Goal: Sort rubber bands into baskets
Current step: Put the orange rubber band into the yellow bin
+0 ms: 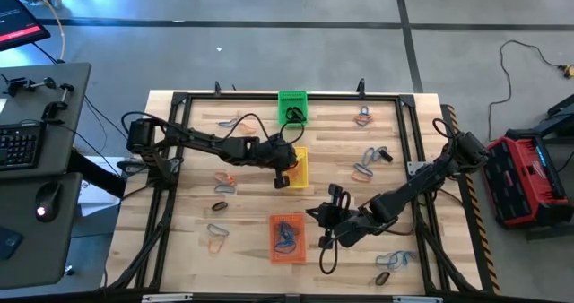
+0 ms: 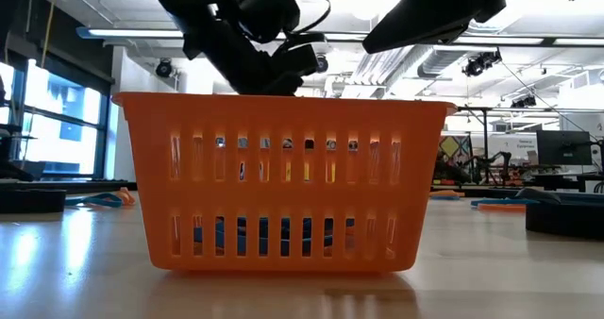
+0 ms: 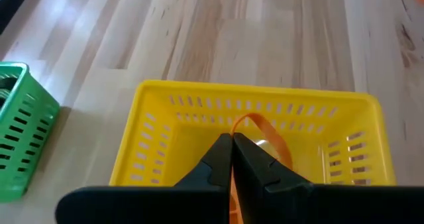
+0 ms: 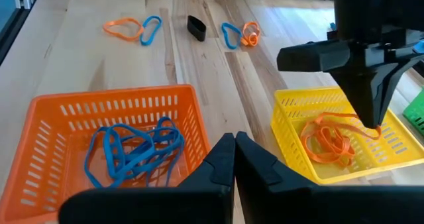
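Three baskets stand mid-table: a green basket (image 1: 292,107) at the far side, a yellow basket (image 1: 298,167) in the middle, an orange basket (image 1: 287,238) nearest. Orange rubber bands (image 4: 328,141) lie in the yellow basket (image 4: 344,144); blue rubber bands (image 4: 132,154) lie in the orange basket (image 4: 112,151). My left gripper (image 1: 282,181) hangs over the yellow basket (image 3: 252,131), shut on an orange rubber band (image 3: 257,126). My right gripper (image 4: 234,139) is shut with nothing in it, between the orange and yellow baskets (image 1: 323,215). My left gripper pinches an orange rubber band between its two fingertips (image 4: 375,123), slanting down from the table's left side. A loop of the band (image 3: 255,123) sticks out beyond the fingertips. The rest reaches down toward the orange bands on the yellow basket's floor.
Loose rubber bands lie scattered on the wooden table: at the left (image 1: 224,182), far left (image 1: 226,122), near left (image 1: 215,236), far right (image 1: 363,116), right (image 1: 368,164) and near right (image 1: 395,260). A black frame (image 1: 179,101) runs around the table.
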